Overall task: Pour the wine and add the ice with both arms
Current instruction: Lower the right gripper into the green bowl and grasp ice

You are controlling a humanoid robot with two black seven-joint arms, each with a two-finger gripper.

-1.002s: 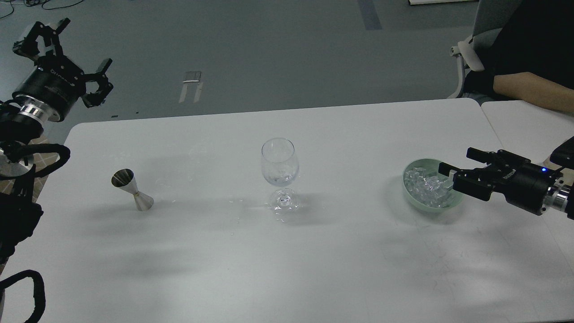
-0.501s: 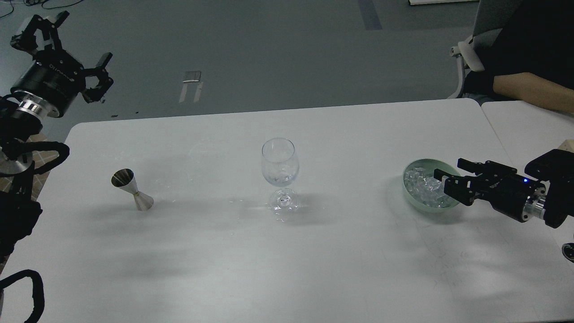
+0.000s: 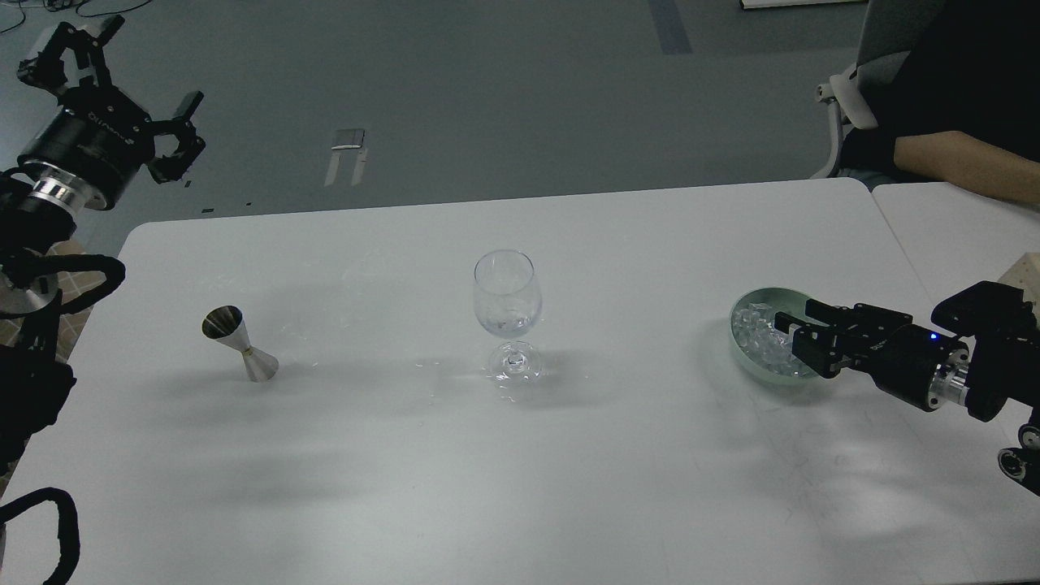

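Note:
A clear stemmed wine glass [image 3: 507,302] stands at the table's middle, with a little clear wine [image 3: 505,326] barely showing in its bowl. A steel jigger [image 3: 240,344] stands to the left. A pale green bowl [image 3: 741,359] at the right holds several clear ice cubes [image 3: 756,335]. My right gripper [image 3: 792,335] reaches in low from the right, fingers apart, its tips over the bowl's right half among the ice; whether it touches a cube is unclear. My left gripper [image 3: 122,88] is raised at the far left, beyond the table's back corner, fingers spread and empty.
A seated person's arm [image 3: 963,161] and a chair [image 3: 845,97] are at the back right, behind a second white table [image 3: 959,231]. Small clear droplets lie on the table [image 3: 520,487] around the glass foot.
My right gripper has moved left and down, deeper over the ice bowl, with its arm dropping lower. My left gripper has lifted slightly up and to the left.

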